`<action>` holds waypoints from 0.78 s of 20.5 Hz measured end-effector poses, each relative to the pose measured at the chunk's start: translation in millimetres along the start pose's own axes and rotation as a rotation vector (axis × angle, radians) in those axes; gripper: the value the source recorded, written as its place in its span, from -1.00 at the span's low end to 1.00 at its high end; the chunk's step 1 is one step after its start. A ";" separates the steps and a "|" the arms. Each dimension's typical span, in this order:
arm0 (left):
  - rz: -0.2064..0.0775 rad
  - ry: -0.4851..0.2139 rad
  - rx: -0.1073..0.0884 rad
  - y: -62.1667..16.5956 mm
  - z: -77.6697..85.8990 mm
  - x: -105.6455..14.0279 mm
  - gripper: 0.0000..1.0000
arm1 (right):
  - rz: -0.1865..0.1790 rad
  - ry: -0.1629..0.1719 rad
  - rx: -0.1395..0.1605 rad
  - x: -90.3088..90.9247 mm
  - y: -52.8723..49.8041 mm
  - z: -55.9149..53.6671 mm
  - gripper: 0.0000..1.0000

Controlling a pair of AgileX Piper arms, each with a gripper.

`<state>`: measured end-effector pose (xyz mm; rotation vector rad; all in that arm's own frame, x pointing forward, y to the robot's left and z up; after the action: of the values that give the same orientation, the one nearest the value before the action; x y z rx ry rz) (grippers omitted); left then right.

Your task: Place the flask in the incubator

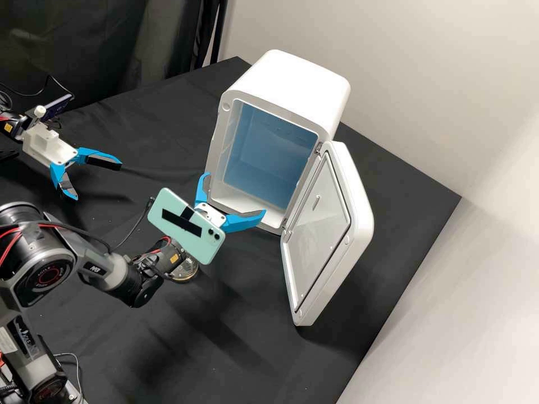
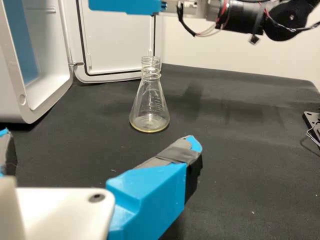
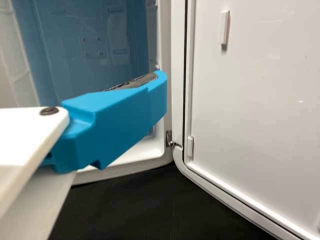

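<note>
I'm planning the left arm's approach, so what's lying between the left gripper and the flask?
Nothing: in the left wrist view, the stretch from the left gripper to the flask is bare black bench.

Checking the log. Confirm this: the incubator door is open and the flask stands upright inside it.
Not inside: the flask stands upright on the bench, outside the incubator, as the left wrist view shows. The door is open.
</note>
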<state>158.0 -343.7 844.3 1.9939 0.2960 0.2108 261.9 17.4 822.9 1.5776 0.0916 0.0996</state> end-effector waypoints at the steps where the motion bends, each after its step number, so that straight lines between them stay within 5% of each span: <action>1: -0.001 -0.002 0.000 -0.1 0.4 0.1 1.00 | -0.010 -0.004 -0.004 -3.7 -1.4 2.2 1.00; 8: 0.014 -0.007 0.011 2.7 2.0 -0.9 1.00 | -0.065 -0.032 -0.003 -30.4 -6.1 9.3 1.00; 16: 0.013 -0.007 0.011 1.5 3.5 -3.4 1.00 | -0.150 0.011 -0.042 -67.0 -12.4 2.8 1.00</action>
<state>155.9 -348.3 844.1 2.0072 0.2802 0.2111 195.8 6.6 810.1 1.5230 0.2151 -0.0071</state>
